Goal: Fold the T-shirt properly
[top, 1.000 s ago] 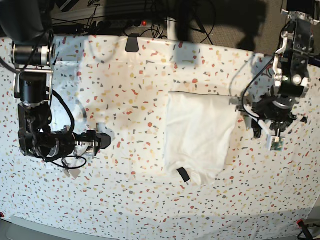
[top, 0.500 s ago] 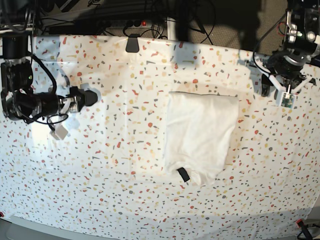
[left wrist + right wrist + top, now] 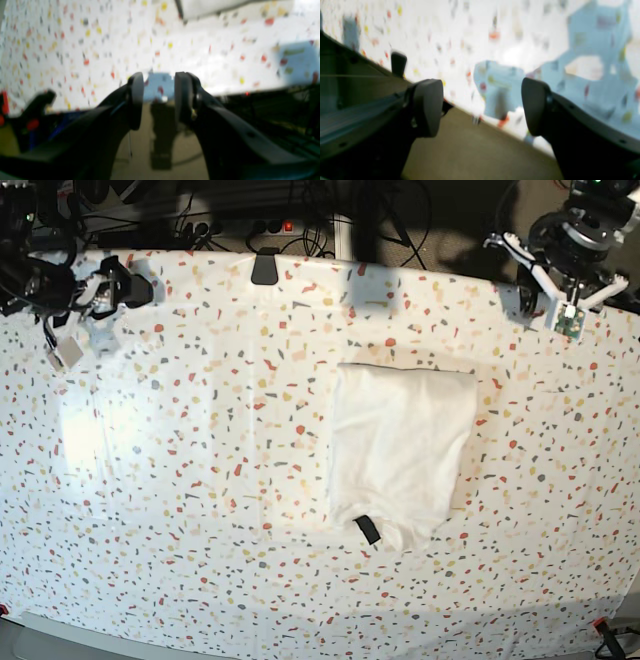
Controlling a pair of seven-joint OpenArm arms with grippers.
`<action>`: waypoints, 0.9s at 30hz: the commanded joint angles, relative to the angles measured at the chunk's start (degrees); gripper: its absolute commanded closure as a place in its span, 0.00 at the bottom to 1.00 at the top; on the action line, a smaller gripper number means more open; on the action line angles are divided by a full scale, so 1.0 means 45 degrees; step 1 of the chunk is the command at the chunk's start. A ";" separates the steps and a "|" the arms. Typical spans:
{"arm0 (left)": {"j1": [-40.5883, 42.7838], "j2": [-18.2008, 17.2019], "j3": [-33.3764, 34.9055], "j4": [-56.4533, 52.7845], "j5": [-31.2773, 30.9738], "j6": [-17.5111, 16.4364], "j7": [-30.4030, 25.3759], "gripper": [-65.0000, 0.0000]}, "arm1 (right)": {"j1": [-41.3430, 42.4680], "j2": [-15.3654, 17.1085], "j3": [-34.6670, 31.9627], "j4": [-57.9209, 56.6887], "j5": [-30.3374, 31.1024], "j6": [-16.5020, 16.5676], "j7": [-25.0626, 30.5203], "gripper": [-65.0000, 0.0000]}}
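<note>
Your T-shirt lies folded into a compact white rectangle, a little right of centre on the speckled bench in the base view, plain side up, with its small black neck label showing at the near edge. Nothing touches it; both arms sit well apart from it at the far corners of the bench.

Your left end effector hangs over the far right corner in the base view. From its wrist camera, the left end effector shows its two dark fingers parted by a narrow gap with nothing between them, pointed at the bench's far edge; a strip of the white shirt shows at the top of that blurred view.

Your right end effector sits at the far left corner in the base view. Its wrist camera shows the right end effector spread wide and empty, fingers framing the bench edge and the blue-tinted shadows on the covering. Cables and a black clip line the far edge.
</note>
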 commanded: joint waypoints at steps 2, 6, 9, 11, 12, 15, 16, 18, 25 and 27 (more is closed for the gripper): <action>0.0423 -0.0107 -0.0393 0.0243 0.0049 0.0248 -0.0296 0.69 | -0.0665 0.0233 0.0583 0.0563 0.0597 0.0061 0.0039 0.27; 0.1360 -0.0049 -0.1394 0.0243 0.0029 0.0277 -0.0296 0.69 | -0.1875 -0.0311 0.1190 0.1282 0.0709 0.0061 -0.0461 0.27; 0.2147 0.0185 -0.2098 0.0243 -0.0359 0.0272 -0.0325 0.69 | -0.2730 -0.0971 0.1277 0.1715 0.0704 0.0061 -0.0636 0.27; 0.2594 0.0364 -0.2390 0.0243 -0.0432 0.0267 -0.0500 0.69 | -0.3196 -0.1443 0.1273 0.1928 0.0709 0.0061 -0.0646 0.27; 0.2769 0.0413 -0.2477 0.0219 -0.0437 0.0262 -0.0622 0.69 | -0.3400 -0.1676 0.1273 0.1996 0.0709 0.0061 -0.0656 0.27; 0.3041 0.0427 -0.2487 0.0039 -0.0442 0.0015 -0.0797 0.69 | -0.3861 -0.2361 0.1273 0.2045 0.0704 0.0061 -0.0850 0.27; 0.3084 0.0423 -0.2487 -0.0194 -0.0442 -0.0175 -0.1010 0.69 | -0.4017 -0.2584 0.1273 0.2045 0.0704 0.0061 -0.0962 0.27; 0.3089 0.0418 -0.2482 -0.0996 -0.0651 -0.0656 -0.1277 0.69 | -0.4371 -0.3021 0.1273 0.2045 0.0704 0.0061 -0.1292 0.27; 0.2268 0.0714 -0.2467 -0.6615 -0.1190 -0.3376 -0.3269 0.69 | -0.4988 -0.4012 0.0952 0.1438 -0.0622 0.0061 -0.0340 0.27; 0.1297 0.0826 -0.2438 -0.8393 -0.1268 -0.4945 -0.3487 0.69 | -0.4964 -0.3944 0.0525 0.0656 -0.1817 0.0061 0.0772 0.27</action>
